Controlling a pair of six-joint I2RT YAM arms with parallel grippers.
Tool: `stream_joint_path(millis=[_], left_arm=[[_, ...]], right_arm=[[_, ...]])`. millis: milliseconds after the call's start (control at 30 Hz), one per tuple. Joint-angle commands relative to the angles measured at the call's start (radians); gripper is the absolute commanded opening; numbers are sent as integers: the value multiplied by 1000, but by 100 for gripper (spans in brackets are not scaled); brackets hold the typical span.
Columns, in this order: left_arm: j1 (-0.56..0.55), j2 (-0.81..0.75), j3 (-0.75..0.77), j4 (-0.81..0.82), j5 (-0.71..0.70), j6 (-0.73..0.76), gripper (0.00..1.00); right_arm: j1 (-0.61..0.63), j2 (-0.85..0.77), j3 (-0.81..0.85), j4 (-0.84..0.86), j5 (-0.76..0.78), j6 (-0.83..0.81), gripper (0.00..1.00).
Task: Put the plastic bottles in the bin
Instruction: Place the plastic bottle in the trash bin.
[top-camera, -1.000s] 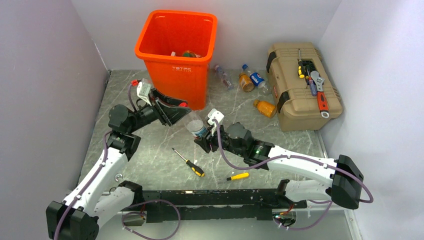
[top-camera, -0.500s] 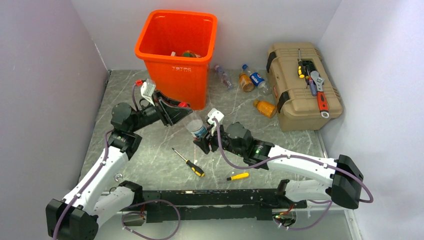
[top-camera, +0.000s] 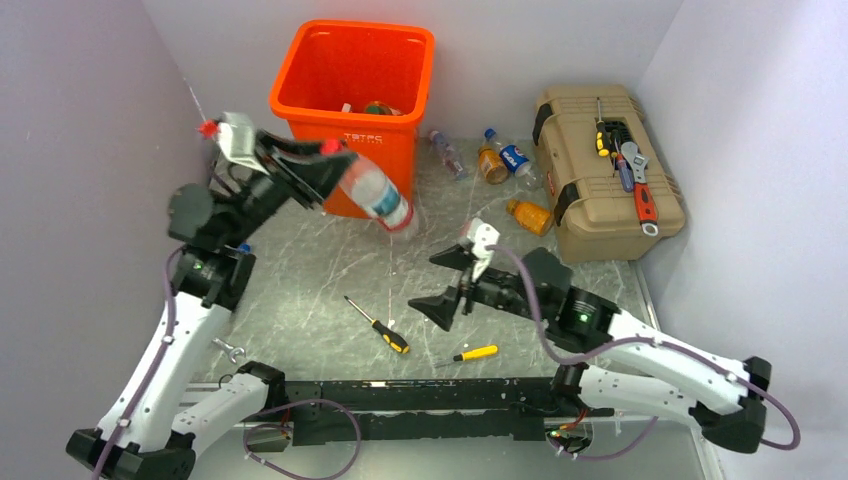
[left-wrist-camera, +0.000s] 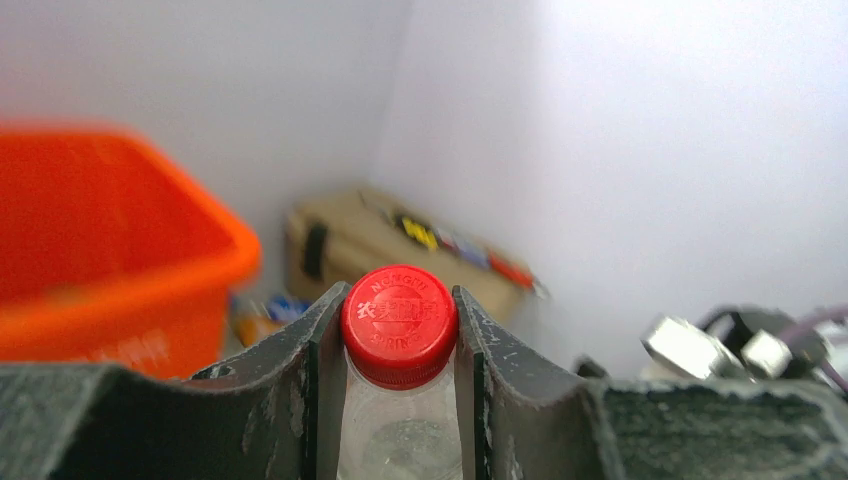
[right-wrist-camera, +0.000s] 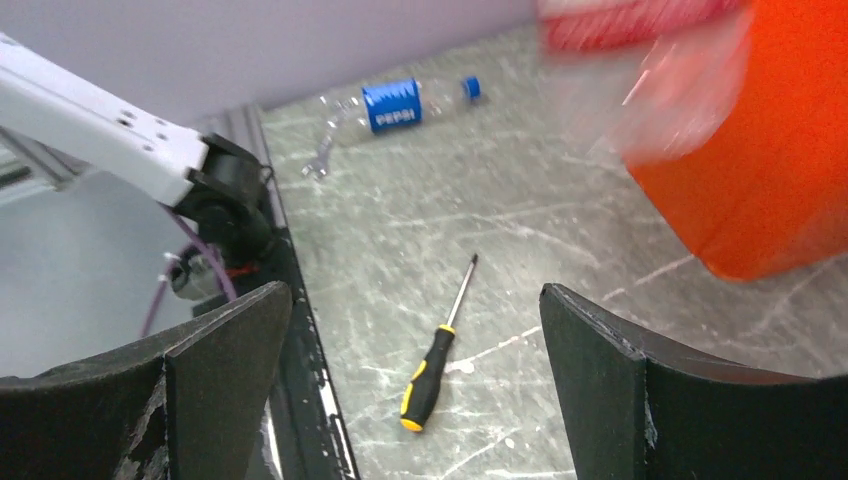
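1. Bottle (top-camera: 378, 197), clear with a red cap, hangs tilted in the air against the front wall of the bin (top-camera: 300, 100), below the rim. The left gripper (top-camera: 325, 163) is clamped on its neck.
2. The step in hand looks like the carry. The next move calls for lifting the bottle above the rim, moving it over the opening, then letting go.
3. The right gripper (top-camera: 421, 280) is spread wide and empty, near a screwdriver (top-camera: 378, 325).
4. The bin holds a few bottles. Several loose bottles (top-camera: 505, 160) lie between it and the shut toolbox (top-camera: 590, 215).
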Motion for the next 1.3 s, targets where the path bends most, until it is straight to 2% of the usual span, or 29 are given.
stream_joint_path(millis=[0, 167, 267, 333, 433, 567, 733, 867, 1033, 1167, 1267], left_arm=[[-1, 51, 245, 41, -225, 161, 0], [-1, 271, 562, 106, -378, 368, 0], [8, 459, 790, -16, -500, 519, 0], [43, 594, 911, -97, -512, 529, 0], [89, 725, 994, -158, -431, 461, 0], [101, 837, 1018, -169, -315, 438, 0], [112, 926, 996, -136, -117, 333, 0], [111, 1009, 1058, -274, -48, 332, 0], [110, 1003, 999, -348, -154, 415, 0], [113, 1017, 1078, -528, -417, 510, 0], [124, 987, 1075, -576, -613, 556, 0]], right_arm=[[5, -145, -42, -44, -76, 8, 100], [5, -258, -146, -47, 54, 45, 100], [4, -303, -211, -14, 239, 133, 100], [5, -325, -250, -5, 381, 209, 100], [3, -359, -299, 4, 483, 255, 100], [3, -398, -339, 1, 511, 264, 100], [3, -433, -394, 15, 559, 292, 100], [2, -418, -407, 38, 561, 298, 100], [3, -391, -398, 27, 576, 288, 100], [2, -390, -400, 21, 584, 286, 100], [3, -393, -407, 21, 591, 283, 100]])
